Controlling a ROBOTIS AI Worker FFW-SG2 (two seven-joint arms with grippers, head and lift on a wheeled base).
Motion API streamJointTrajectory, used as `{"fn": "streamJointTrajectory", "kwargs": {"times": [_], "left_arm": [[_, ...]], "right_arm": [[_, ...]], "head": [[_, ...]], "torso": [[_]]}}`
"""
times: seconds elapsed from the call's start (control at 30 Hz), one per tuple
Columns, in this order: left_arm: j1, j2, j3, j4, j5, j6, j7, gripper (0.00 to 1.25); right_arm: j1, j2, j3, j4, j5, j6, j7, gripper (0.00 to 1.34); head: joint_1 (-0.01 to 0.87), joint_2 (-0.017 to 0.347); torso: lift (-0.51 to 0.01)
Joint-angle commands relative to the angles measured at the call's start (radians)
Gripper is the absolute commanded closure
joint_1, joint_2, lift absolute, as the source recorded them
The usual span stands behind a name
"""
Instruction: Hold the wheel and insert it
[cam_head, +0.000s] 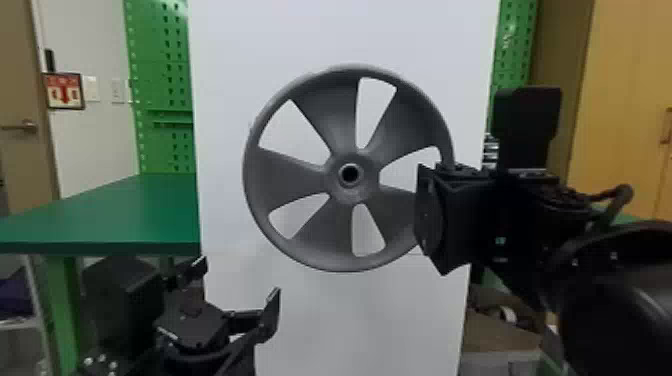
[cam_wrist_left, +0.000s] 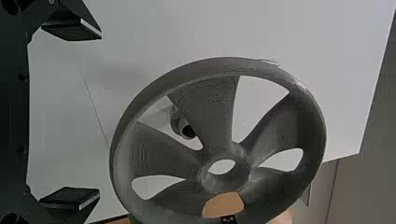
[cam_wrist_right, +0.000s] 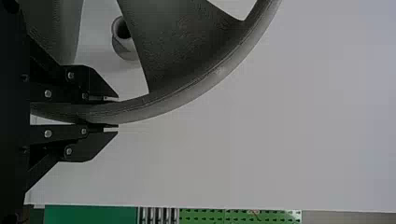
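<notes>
right gripper (cam_head: 426, 215) pinches the wheel (cam_head: 290, 175); left gripper (cam_head: 238, 282) spread; wrist views reveal a hollow stub (cam_wrist_right: 124, 48) behind it

"what's off to the left?"
"a green table (cam_head: 110, 215), with a green pegboard (cam_head: 159, 55) behind it, and a red sign (cam_head: 64, 91) on the wall (cam_head: 82, 42)."
"and the right?"
"a wooden cabinet (cam_head: 625, 100)."

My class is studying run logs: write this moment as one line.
right gripper: shut on wheel rim; left gripper: open, empty; wheel: upright, off peg; insertion: not done
</notes>
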Motion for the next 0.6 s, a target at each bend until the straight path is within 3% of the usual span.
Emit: {"fn": "streamJointTrajectory", "kwargs": {"times": [0.0,0.57], "left_arm": [[0.0,0.0,0.0,0.0,0.0,-0.001,0.0,0.1],[0.0,0.0,0.0,0.0,0.0,-0.001,0.0,0.1]], "right_arm": [[0.0,0.001,-0.001,0.003,0.0,-0.001,0.0,1.17],[-0.009,0.001,-0.001,0.015,0.003,-0.01,0.0,1.17]], "head": [[0.21,0.009],[0.21,0.009]], "torso": [[-0.442],[-0.442]]}}
